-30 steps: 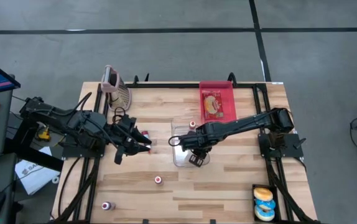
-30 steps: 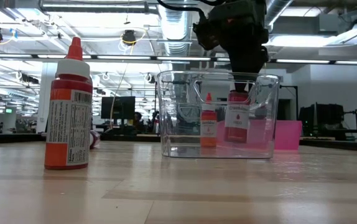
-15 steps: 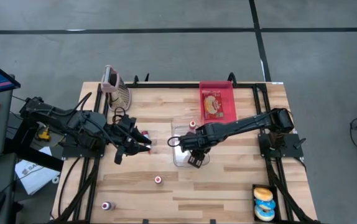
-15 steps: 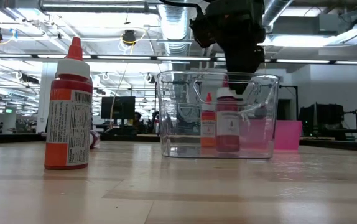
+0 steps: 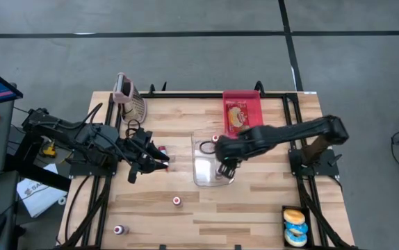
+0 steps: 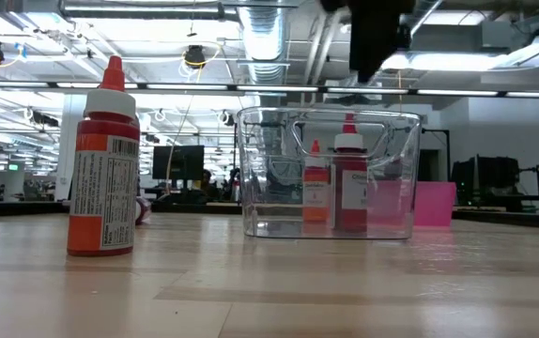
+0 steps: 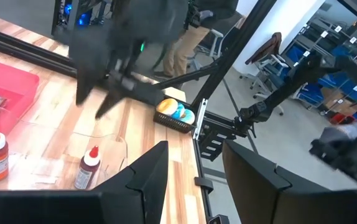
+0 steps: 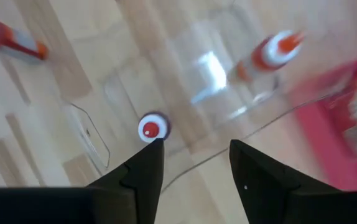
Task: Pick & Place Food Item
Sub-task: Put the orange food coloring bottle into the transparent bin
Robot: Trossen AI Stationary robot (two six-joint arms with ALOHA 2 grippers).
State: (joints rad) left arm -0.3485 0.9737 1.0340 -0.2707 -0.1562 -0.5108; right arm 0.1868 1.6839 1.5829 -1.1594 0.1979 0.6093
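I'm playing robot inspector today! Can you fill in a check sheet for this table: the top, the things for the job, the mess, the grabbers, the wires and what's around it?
Surface: wooden table, bare planks.
Job's things: clear tub with a dark red bottle upright inside; small orange bottle in it too.
Clutter: big red bottle; two more small bottles; pink tray; doughnut box.
Grippers: right gripper open above the tub, empty; left gripper at the left side, fingers apart, empty.
Cables: bundles along both arms.
Surroundings: grey floor; a person's legs and chairs beyond the table.
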